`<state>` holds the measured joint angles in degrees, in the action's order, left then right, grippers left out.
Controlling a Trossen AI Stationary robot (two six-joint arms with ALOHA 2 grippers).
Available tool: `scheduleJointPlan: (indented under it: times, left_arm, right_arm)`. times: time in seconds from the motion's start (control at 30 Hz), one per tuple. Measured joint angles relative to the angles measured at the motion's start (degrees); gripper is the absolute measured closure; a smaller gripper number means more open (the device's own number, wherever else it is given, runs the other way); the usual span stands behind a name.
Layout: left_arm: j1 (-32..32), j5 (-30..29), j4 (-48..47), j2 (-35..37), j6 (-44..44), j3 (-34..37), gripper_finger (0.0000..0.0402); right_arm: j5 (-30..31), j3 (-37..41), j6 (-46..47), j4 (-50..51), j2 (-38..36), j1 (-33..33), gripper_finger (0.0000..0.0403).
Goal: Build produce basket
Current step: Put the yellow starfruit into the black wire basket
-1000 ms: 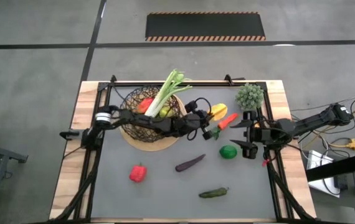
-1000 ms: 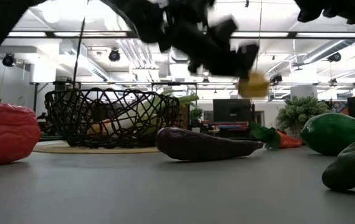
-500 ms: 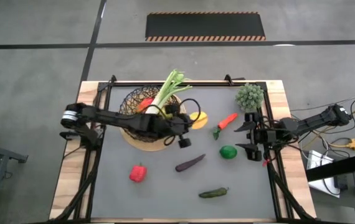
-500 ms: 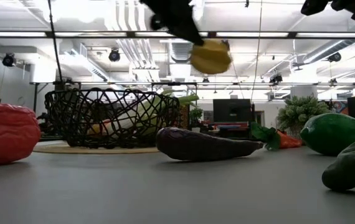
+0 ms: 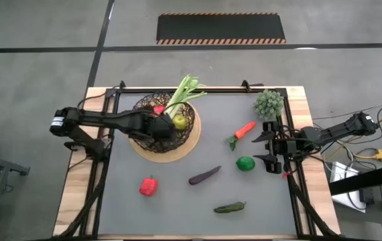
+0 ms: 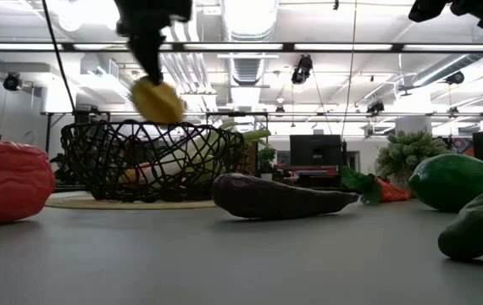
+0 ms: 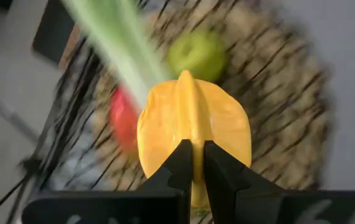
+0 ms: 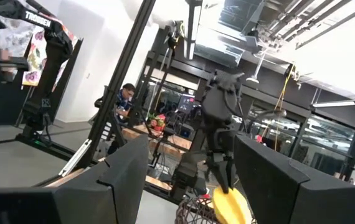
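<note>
While the star fruit hangs pinched by a thin ridge at its end, it sits right over the basket, just above the rim as seen from table height. The left jaws are clenched almost shut on that ridge, so the whole fruit dangles below the fingertips. Beneath them inside the wire bowl lie a green apple, a red pepper and the long leek, whose stalk leans out over the far rim.

To finish this step well, I would say the star fruit should come lower into the open part of the bowl beside the apple, clear of the leek stalk, before the jaws let go. Dropped from this height it could bounce off the other fruit or roll out through the wide wire gaps. Opening straight down, with no sideways drift, looks safest.

Out from the left jaws across the worktop, well apart from them, wait the carrot, the lime, the eggplant, a second red pepper and the cucumber.

The right jaws hover at the opposite edge of the worktop, just beside the lime, standing partly open and holding nothing, with the spiky plant close behind them.
</note>
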<state>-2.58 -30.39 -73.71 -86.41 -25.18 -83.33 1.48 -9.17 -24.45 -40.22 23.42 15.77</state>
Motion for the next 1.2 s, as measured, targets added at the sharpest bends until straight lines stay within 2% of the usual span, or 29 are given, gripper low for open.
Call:
scheduleJointPlan:
  times: [0.1, 0.2, 0.53, 0.93, 1.2]
  left_arm:
    - [2.25, 0.19, -7.25, 0.24, -1.5, 0.03, 0.0393]
    - [4.8, 3.25, -10.89, -0.24, -0.87, 0.3, 0.0393]
    - [13.93, 16.64, -10.74, -4.57, 12.21, 4.19, 0.0393]
    - [21.69, 17.48, -8.8, -11.42, 24.08, 4.2, 0.0393]
    - [22.87, 17.16, -6.89, -14.74, 26.38, 4.16, 0.0393]
  right_arm:
    - [0.02, 0.0, 0.0, 0.17, 0.0, 0.0, 0.0182]
    - [0.02, 0.0, 0.07, 0.38, 0.0, 0.0, 0.0182]
    - [0.06, 0.0, 0.37, 0.95, -0.05, -0.02, 0.0182]
    - [0.11, 0.0, 0.28, 0.99, -0.02, -0.02, 0.0182]
    - [0.11, 0.0, -0.07, 1.02, -0.02, -0.02, 0.0182]
